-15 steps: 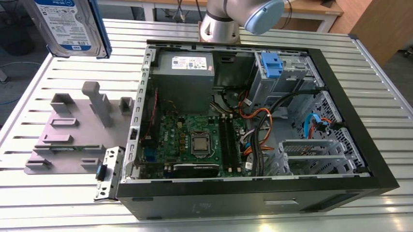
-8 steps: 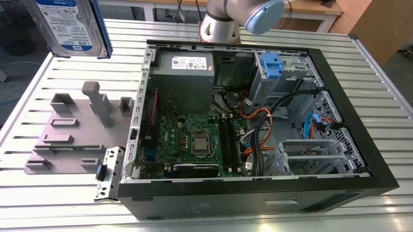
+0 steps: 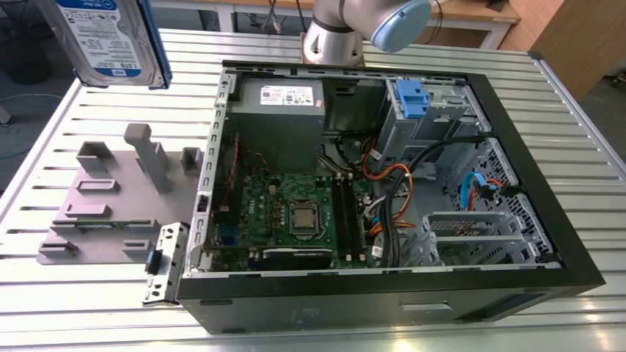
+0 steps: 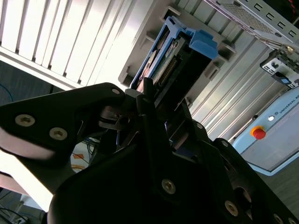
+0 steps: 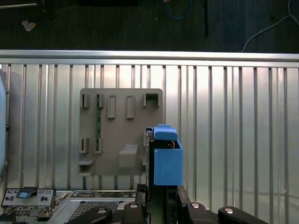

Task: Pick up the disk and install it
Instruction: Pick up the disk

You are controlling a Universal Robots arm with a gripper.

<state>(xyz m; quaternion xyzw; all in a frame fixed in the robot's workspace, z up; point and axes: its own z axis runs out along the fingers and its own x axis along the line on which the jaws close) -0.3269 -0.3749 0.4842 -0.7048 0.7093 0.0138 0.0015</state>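
Presently, the disk [image 3: 105,38] is gripped between the jaws, which are clenched on its sides; in both wrist views its blue handle end [image 5: 166,158] [image 4: 202,43] is seen projecting beyond the black fingers [image 4: 150,108]. In the exterior view the disk is held upright, label outward, clear of the desk [image 3: 587,139] at the exterior view's left, well apart from the open computer case [image 3: 547,220].

A grey fixture plate [image 3: 102,216] [image 5: 119,130] with empty slots is noted on the desk beneath the disk, just beside the case wall. Inside the case, a grey power-supply box [image 3: 278,110] is seated at the far end, with a blue latch and silver cage [image 3: 415,103] beside it. Black, orange and blue cables [image 3: 391,198] are draped between the motherboard [image 3: 289,213] and the cage.
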